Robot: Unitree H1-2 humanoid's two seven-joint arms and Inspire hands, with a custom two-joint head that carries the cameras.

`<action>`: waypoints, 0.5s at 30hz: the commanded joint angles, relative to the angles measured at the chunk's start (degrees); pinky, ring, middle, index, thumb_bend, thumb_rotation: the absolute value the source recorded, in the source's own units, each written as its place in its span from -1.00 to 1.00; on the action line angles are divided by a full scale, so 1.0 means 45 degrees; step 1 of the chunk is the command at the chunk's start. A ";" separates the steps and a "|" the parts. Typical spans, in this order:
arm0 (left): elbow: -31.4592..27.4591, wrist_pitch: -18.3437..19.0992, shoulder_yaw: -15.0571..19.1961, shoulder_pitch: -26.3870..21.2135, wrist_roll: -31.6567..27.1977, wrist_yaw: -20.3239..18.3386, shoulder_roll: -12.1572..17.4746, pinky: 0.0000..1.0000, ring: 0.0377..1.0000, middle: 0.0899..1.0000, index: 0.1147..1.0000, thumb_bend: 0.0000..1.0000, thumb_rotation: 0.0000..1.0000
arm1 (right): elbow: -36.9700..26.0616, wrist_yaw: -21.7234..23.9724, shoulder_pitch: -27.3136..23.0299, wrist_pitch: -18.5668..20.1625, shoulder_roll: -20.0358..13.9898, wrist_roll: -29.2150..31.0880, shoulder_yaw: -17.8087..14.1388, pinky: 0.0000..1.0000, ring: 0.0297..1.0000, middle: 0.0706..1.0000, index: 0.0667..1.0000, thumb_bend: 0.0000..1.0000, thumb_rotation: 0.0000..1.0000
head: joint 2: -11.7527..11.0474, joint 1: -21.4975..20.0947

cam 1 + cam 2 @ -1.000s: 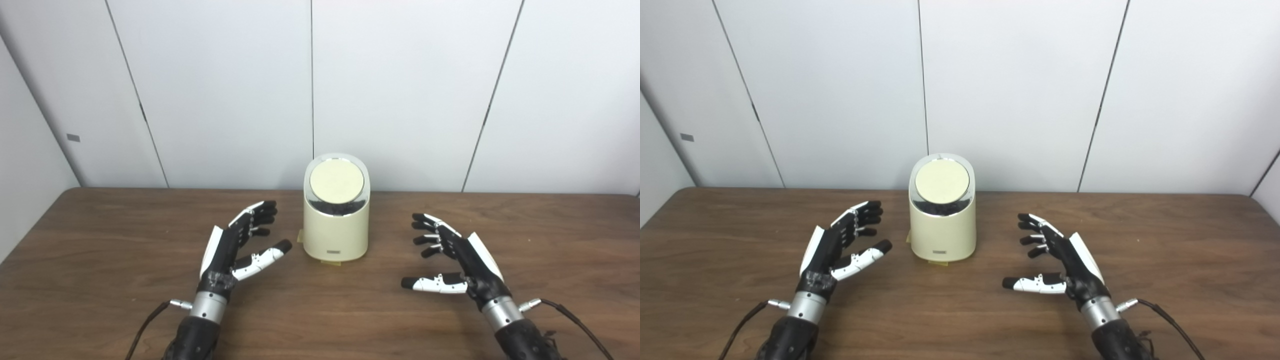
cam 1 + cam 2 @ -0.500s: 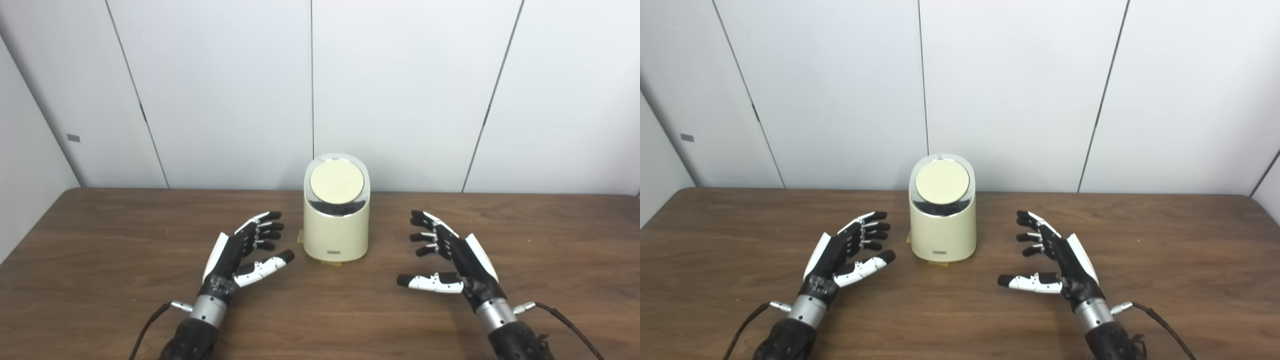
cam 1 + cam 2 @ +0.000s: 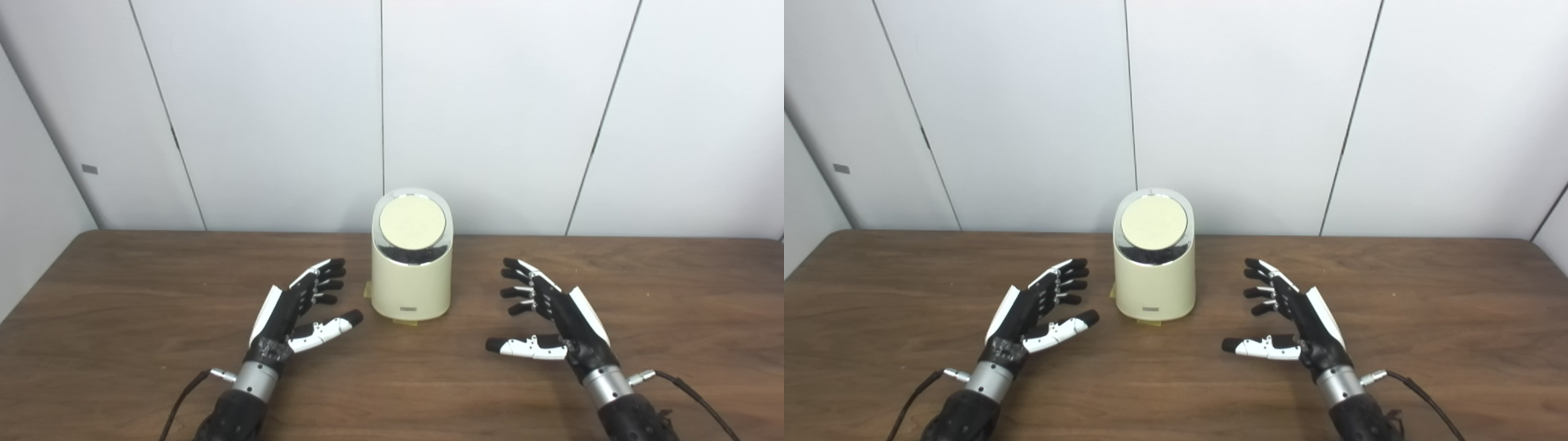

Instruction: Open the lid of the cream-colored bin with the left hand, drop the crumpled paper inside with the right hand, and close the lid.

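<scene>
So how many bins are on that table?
1. A single cream-colored bin stands mid-table near the wall, lid closed, between the left hand and right hand.

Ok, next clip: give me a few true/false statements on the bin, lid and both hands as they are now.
1. The lid is shut on the bin. True.
2. The right hand holds crumpled paper. False: it is open and empty; no paper is visible anywhere.
3. The left hand grips the lid. False: it is open, left of the bin, not touching it.
4. The bin stands upright on the table between the hands. True.
5. Both hands have their fingers spread. True.
</scene>
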 commanded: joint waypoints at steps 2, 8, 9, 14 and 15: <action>-0.0178 -0.0121 0.0022 -0.0189 -0.0030 -0.0022 0.0197 0.53 0.65 0.67 0.77 0.69 -0.28 | -0.0424 -0.0191 -0.0357 -0.0261 0.0023 0.0172 -0.0166 0.22 0.48 0.68 0.73 0.74 -0.56 | 0.0001 -0.0003; 0.0049 -0.0392 0.0080 -0.0207 -0.0066 0.0032 0.0242 0.54 0.68 0.70 0.79 0.71 -0.28 | -0.0539 -0.0243 -0.0331 -0.0186 0.0028 0.0027 -0.0154 0.21 0.46 0.67 0.72 0.75 -0.56 | 0.0007 -0.0024; 0.0078 -0.0412 0.0088 -0.0208 -0.0047 0.0057 0.0246 0.53 0.67 0.70 0.79 0.71 -0.27 | -0.0573 -0.0251 -0.0320 -0.0168 0.0030 0.0004 -0.0152 0.21 0.46 0.67 0.72 0.75 -0.56 | 0.0007 -0.0024; 0.0221 -0.0496 0.0165 -0.0205 0.0017 0.0207 0.0231 0.53 0.65 0.69 0.79 0.68 -0.27 | -0.0642 -0.0214 -0.0276 -0.0205 0.0015 0.0054 -0.0157 0.23 0.46 0.67 0.73 0.73 -0.56 | 0.0001 -0.0019; 0.0233 -0.0496 0.0179 -0.0206 0.0002 0.0204 0.0229 0.54 0.66 0.69 0.79 0.67 -0.28 | -0.0657 -0.0231 -0.0275 -0.0187 0.0008 0.0010 -0.0152 0.23 0.46 0.67 0.72 0.73 -0.56 | 0.0000 -0.0008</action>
